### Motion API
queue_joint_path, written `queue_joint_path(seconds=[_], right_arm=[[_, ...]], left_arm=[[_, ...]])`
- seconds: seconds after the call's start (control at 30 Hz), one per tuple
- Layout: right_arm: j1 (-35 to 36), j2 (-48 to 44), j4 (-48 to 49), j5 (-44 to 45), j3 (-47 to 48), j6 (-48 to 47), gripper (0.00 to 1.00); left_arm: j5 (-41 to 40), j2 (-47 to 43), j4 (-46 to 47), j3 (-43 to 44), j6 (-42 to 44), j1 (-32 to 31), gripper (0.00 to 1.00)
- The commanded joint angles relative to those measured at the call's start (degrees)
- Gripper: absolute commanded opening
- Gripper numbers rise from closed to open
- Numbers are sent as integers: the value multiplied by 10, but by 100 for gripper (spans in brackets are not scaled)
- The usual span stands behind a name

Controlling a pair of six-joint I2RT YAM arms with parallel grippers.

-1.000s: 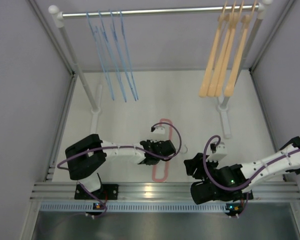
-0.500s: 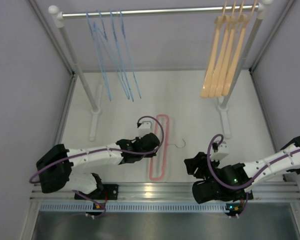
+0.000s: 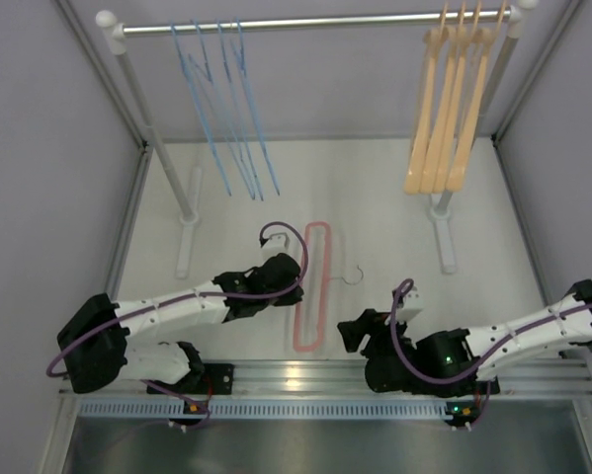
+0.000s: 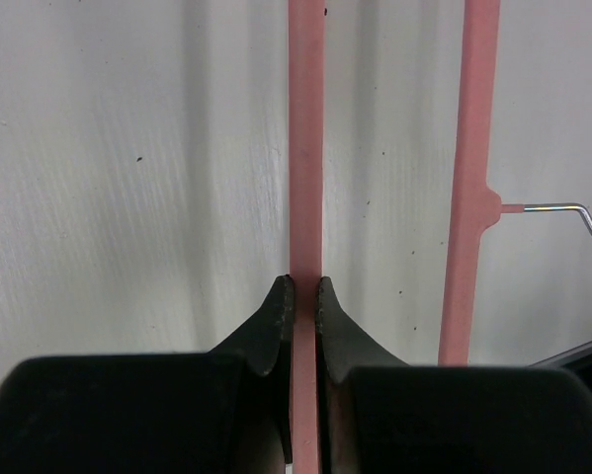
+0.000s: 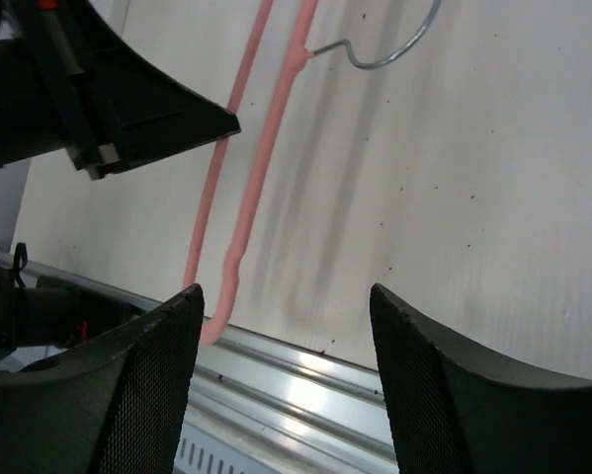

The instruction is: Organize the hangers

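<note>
The pink hanger (image 4: 305,148) is held up off the white table (image 3: 375,197), just below the middle of the top view, its metal hook (image 5: 394,54) pointing right. The left gripper (image 4: 303,286) pinches the hanger's left bar between its fingertips (they sit tight against it). The right gripper (image 5: 286,291), fingers spread wide, hovers near the hanger's lower end, touching nothing. On the rail (image 3: 315,20), blue hangers (image 3: 234,128) hang at upper left and peach hangers (image 3: 444,109) at upper right.

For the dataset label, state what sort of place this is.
Probably a robotics lab test cell staged as a closet: plain grey partition walls, a white tabletop with two robot arms bolted at its near edge, and a long silver rail carrying thin light-blue wire hangers and thick peach-orange hangers.
</note>
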Motion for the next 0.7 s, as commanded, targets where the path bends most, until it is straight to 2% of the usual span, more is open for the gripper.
queue_joint_path(seconds=[0.0, 0.03, 0.2, 0.4, 0.67], right_arm=[[-61, -40, 314, -98, -83, -183, 65], [-73, -49, 366, -111, -99, -203, 65], [-119, -23, 472, -170, -121, -253, 64], [-123, 48, 544, -175, -111, -258, 63], [-129, 130, 580, -194, -106, -228, 56]], left_arm=[[10, -29, 35, -4, -3, 6, 0], [12, -31, 36, -5, -3, 7, 0], [15, -31, 39, -8, -2, 10, 0], [26, -36, 45, -13, -5, 16, 0], [36, -58, 45, -18, -2, 25, 0]])
